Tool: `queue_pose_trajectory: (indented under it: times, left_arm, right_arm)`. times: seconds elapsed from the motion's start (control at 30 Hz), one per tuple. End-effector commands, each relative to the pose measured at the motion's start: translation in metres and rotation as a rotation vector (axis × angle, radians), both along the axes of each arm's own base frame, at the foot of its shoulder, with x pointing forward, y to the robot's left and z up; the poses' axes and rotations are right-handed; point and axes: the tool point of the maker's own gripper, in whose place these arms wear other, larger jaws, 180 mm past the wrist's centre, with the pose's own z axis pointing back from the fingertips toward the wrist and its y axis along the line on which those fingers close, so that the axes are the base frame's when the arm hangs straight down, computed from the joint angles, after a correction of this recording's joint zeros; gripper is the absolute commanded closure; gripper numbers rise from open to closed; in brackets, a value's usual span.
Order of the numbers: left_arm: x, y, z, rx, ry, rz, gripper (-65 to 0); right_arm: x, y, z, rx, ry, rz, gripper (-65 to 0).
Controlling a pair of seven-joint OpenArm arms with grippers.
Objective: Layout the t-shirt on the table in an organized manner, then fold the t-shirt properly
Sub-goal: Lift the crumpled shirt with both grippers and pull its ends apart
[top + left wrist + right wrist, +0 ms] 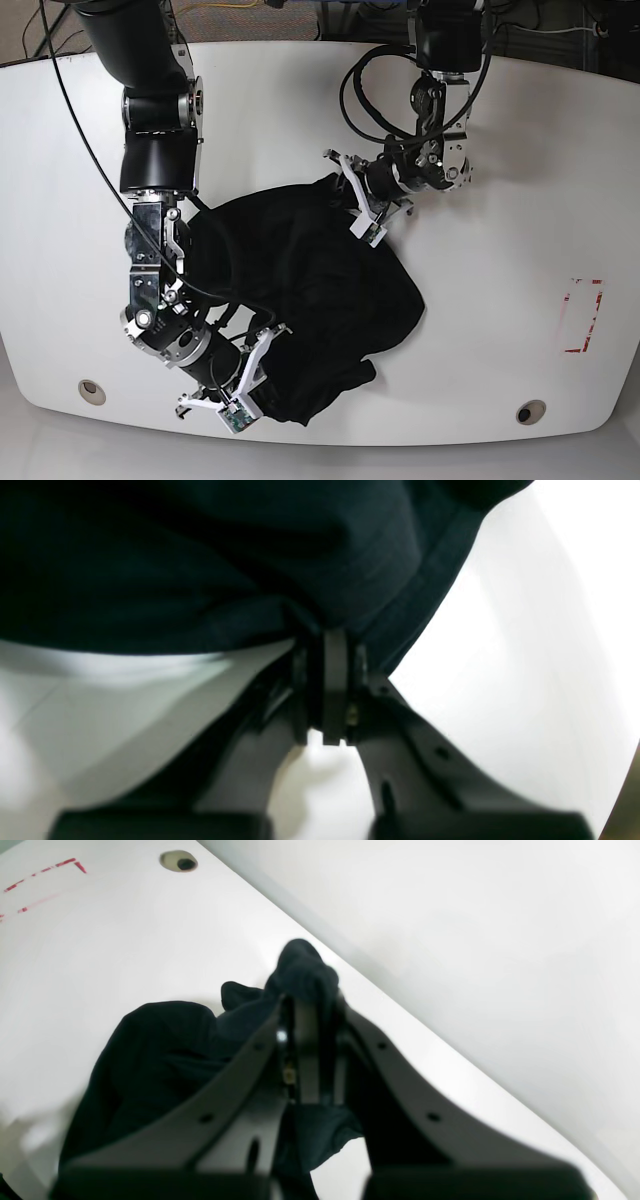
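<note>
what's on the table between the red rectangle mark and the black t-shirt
Nothing: in the base view the table is bare white between the red rectangle mark and the t-shirt.

A black t-shirt (300, 300) is seen crumpled in a loose heap at the middle of the white glossy table (500, 200), with folds bunched toward 6 o'clock; a red-outlined mark (582, 316) is set at 3 o'clock

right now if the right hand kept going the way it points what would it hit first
The right hand is already shut on the black t-shirt, so more cloth comes first; past that fold lies bare white table, though depth is unclear.
</note>
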Motion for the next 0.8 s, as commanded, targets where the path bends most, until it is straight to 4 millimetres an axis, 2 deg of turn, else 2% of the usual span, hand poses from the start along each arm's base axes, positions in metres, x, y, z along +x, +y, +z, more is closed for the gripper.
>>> queue_pose_trajectory:
  times: [0.0, 0.17, 0.43, 0.53, 0.77]
  left_arm:
    - [-0.01, 0.007, -0.014, 0.082, 0.05, -0.025, -1.4]
    - [-0.009, 0.009, -0.013, 0.084, 0.046, -0.021, -1.1]
    - [0.017, 0.062, 0.014, 0.156, -0.059, 0.092, -1.1]
    - [0.017, 0.077, 0.02, 0.208, -0.096, 0.078, -1.1]
    - [0.021, 0.104, 0.037, 0.3, -0.173, 0.048, -1.1]
  right_arm:
    - [0.005, 0.002, 0.034, 0.036, -0.088, 0.01, 0.0]
    - [0.006, 0.0, 0.037, 0.036, -0.094, 0.003, 0.0]
    - [0.012, -0.021, 0.05, 0.011, -0.124, -0.031, 0.0]
    - [0.017, -0.034, 0.065, 0.035, -0.151, -0.063, 0.0]
    - [0.024, -0.055, 0.083, 0.046, -0.181, -0.108, 0.0]
